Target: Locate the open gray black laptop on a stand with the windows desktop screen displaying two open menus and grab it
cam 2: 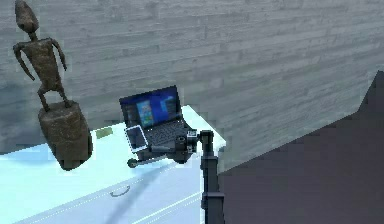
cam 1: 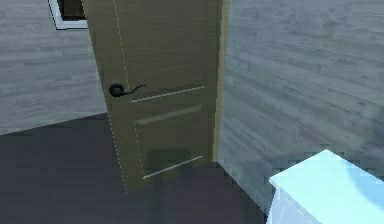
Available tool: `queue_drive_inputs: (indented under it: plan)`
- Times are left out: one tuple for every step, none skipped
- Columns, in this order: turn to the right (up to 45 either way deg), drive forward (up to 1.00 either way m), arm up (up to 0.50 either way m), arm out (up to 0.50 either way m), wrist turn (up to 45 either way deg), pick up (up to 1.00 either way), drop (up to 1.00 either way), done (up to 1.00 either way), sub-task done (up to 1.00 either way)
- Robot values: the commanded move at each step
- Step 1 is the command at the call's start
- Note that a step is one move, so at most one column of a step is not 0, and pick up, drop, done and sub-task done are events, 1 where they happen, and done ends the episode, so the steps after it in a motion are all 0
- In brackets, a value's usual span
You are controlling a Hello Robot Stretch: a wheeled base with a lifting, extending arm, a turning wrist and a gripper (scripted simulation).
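The open laptop [cam 2: 155, 118] sits on the white bench [cam 2: 60, 190], the arm [cam 2: 210, 185] is right at it, but I cannot tell if the fingers [cam 2: 150, 153] hold it, so lifting looks left to do

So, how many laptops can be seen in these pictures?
1. The open grey-black laptop stands on the white cabinet top, right of the tall brown wooden statue. Nothing seems to hide another.

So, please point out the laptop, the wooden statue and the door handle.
laptop [cam 2: 150, 106], arm side view, on its lit screen.
wooden statue [cam 2: 65, 135], arm side view, on its rounded base.
door handle [cam 1: 119, 90], forward view, on its dark round plate.
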Motion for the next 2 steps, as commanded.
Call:
queue_drive_inputs:
  plan:
    - [0.0,0.0,0.1,0.0,0.0,0.0,0.0,0.0,0.0]
    - [0.0,0.0,0.0,0.0,0.0,0.0,0.0,1.0,0.0]
